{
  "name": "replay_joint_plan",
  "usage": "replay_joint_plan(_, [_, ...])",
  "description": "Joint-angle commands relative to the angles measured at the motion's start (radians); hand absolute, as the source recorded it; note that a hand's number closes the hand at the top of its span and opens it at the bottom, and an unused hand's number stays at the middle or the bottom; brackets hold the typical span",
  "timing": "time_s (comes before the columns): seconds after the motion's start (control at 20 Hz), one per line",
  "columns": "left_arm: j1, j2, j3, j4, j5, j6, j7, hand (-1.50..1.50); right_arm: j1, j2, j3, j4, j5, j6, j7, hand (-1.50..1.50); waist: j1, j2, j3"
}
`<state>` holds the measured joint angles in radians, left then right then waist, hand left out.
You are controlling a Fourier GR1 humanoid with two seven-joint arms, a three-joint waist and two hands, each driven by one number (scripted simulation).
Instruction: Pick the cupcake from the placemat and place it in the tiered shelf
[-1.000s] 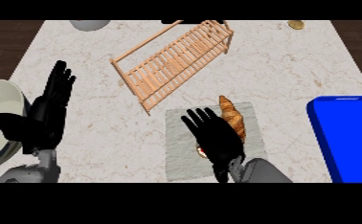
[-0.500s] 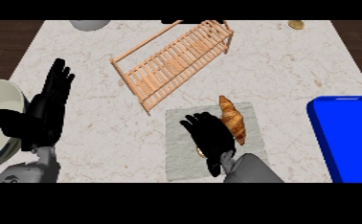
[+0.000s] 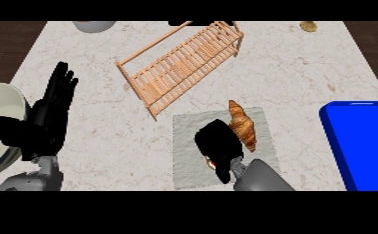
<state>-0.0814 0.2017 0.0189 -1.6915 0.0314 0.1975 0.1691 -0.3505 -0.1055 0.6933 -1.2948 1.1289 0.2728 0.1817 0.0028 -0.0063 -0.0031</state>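
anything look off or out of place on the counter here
The wooden tiered shelf lies askew, diagonal across the counter rather than square to it. A croissant sits on the grey placemat beside the right hand.

The counter (image 3: 96, 73) holds one wooden tiered shelf (image 3: 184, 63), lying toward the upper middle of the frame. One grey placemat (image 3: 188, 170) sits at lower centre, and one croissant (image 3: 242, 124) lies on it. One blue container (image 3: 358, 143) shows at the right edge. One pale round dish (image 3: 9, 113) shows at the left edge, one grey bowl (image 3: 94, 25) at the upper left, and one small tan item (image 3: 308, 26) at the upper right. Two black hands are in view: the left hand (image 3: 52, 109) and the right hand (image 3: 218, 143).
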Motion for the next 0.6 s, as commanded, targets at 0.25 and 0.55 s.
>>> replay_joint_plan(0.25, [0.074,0.000,0.032,-0.043,0.002,-0.060,-0.017,0.00,0.113,-0.041,-0.064,-0.109,0.027,-0.008,-0.116,1.50,-0.001,0.005,0.003])
replay_joint_plan(0.55, [0.004,-0.020,0.044,0.056,-0.005,-0.047,-0.049,0.00,0.173,0.020,-0.086,-0.301,-0.095,0.148,-0.081,1.50,-0.009,0.005,0.003])
